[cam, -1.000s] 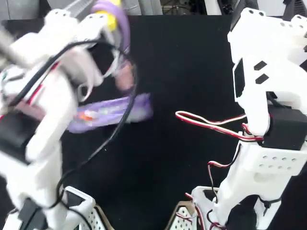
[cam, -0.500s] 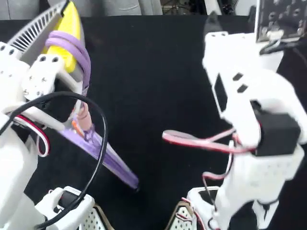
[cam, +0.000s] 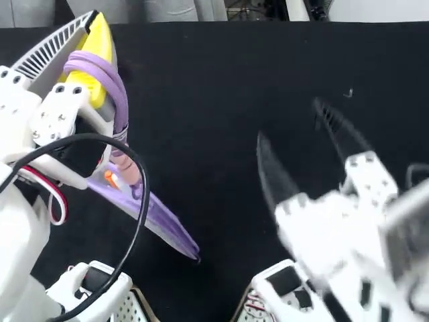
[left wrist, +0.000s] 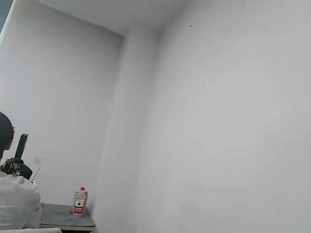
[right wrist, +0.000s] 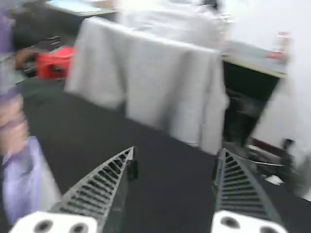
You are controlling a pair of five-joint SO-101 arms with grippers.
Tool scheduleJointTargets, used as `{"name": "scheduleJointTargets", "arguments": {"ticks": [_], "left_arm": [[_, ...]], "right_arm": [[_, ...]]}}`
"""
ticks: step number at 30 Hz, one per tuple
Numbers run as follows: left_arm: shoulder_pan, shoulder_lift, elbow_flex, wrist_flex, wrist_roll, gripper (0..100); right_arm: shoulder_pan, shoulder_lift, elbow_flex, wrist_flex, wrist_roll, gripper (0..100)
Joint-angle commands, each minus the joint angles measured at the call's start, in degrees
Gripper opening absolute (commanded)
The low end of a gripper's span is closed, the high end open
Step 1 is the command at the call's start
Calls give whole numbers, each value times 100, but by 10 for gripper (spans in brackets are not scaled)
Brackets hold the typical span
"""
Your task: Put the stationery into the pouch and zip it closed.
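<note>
- Up over the black tabletop (cam: 221, 67), the left gripper (cam: 92, 20) is clamped on the strap of the purple pouch (cam: 151, 218).
- From there the pouch slants down toward the tabletop.
- Above the tabletop, the right gripper (cam: 288, 121) is spread wide, holding nothing.

The pouch (cam: 153, 221) is lilac with pink and orange touches at its upper end. Its purple strap (cam: 110, 74) crosses the left gripper (cam: 92, 20), which is ribbed grey on one side and yellow on the other. The right gripper (cam: 289, 121) is dark grey with a lattice pattern. The left arm (cam: 20, 221) and the right arm (cam: 335, 228) are white. The table (cam: 221, 60) is black.
</note>
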Motion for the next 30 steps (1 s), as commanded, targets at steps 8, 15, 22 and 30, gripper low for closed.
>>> {"name": "scheduleJointTargets", "arguments": {"ticks": [8, 15, 22, 30], "left_arm": [[-40, -44, -233, 26, 0, 30], [-40, -44, 40, -105, 0, 30], [-40, -62, 760, -580, 0, 30], [-40, -62, 927, -914, 0, 30]], "right_arm": [[-2462, -1077, 1130, 501, -378, 325], [-3226, -1059, 2123, 26, -448, 325], [-4026, -1086, 3881, -1108, -413, 325], [-4185, -1059, 4110, -1530, -457, 324]]}}
